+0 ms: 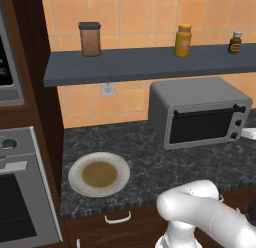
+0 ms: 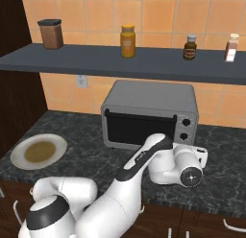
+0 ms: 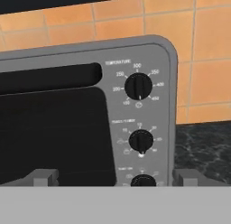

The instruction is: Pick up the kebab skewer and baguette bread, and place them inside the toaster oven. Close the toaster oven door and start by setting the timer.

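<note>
The toaster oven (image 2: 150, 114) sits on the dark speckled table (image 1: 150, 157) against the tiled wall, and its door (image 2: 139, 130) looks shut, dark glass flush with the grey body under the black bar handle (image 1: 209, 112). Neither the skewer nor the bread can be made out through the glass, and the plate (image 1: 99, 174) to the side carries only a brownish centre. So by my reading the loading and closing are done, and the timer is the step in hand.

The hand view faces the control column: a top knob (image 3: 138, 86) ringed with temperature numbers, a middle knob (image 3: 141, 141) below it, a third (image 3: 143, 181) cut by the frame edge. The labels are too small to read, so which one is the timer I cannot tell for sure.

The tool (image 3: 115, 178) is spread fully wide, holding nothing, tips low and flanking the bottom knob. To do this well: square up to the chosen knob, close evenly on its ridge, then rotate about the knob's own axis without pushing the box back.

Textures: smooth brushed-grey shell with rounded corners, glossy black round knobs with a raised grip bar, mottled stone table, matte orange tile.
</note>
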You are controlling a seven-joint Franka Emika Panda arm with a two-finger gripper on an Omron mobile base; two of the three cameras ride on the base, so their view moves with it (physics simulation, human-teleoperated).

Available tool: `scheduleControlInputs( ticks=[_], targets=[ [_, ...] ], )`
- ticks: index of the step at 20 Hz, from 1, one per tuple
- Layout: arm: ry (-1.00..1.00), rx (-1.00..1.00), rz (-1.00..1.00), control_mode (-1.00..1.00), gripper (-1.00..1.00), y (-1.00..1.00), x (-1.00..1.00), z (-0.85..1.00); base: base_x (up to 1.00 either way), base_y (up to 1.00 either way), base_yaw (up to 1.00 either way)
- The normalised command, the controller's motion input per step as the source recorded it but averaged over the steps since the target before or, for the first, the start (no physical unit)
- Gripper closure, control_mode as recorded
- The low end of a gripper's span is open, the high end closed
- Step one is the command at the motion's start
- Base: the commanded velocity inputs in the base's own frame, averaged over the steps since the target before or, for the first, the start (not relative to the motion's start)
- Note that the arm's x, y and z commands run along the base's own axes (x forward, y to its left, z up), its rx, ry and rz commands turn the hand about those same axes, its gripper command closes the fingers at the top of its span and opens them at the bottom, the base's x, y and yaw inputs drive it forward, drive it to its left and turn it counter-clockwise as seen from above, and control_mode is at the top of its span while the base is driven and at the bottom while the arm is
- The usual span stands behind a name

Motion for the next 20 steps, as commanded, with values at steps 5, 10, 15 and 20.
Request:
scheduleControlInputs(
  ticks=[5, 10, 15, 20],
  targets=[
    [-0.06, 0.0, 0.0, -1.0, -1.0, -0.13, 0.23, -0.2, 0.0, 0.0, 0.0],
    [-0.06, 0.0, 0.0, -1.0, -1.0, -0.09, 0.19, -0.18, 0.0, 0.0, 0.0],
    [-0.07, 0.01, 0.0, -1.0, -1.0, -0.1, 0.33, -0.08, 0.0, 0.0, 0.0],
    [-0.06, 0.02, 0.0, -1.0, -1.0, -0.13, 0.31, -0.08, 0.0, 0.0, 0.0]
  ],
)
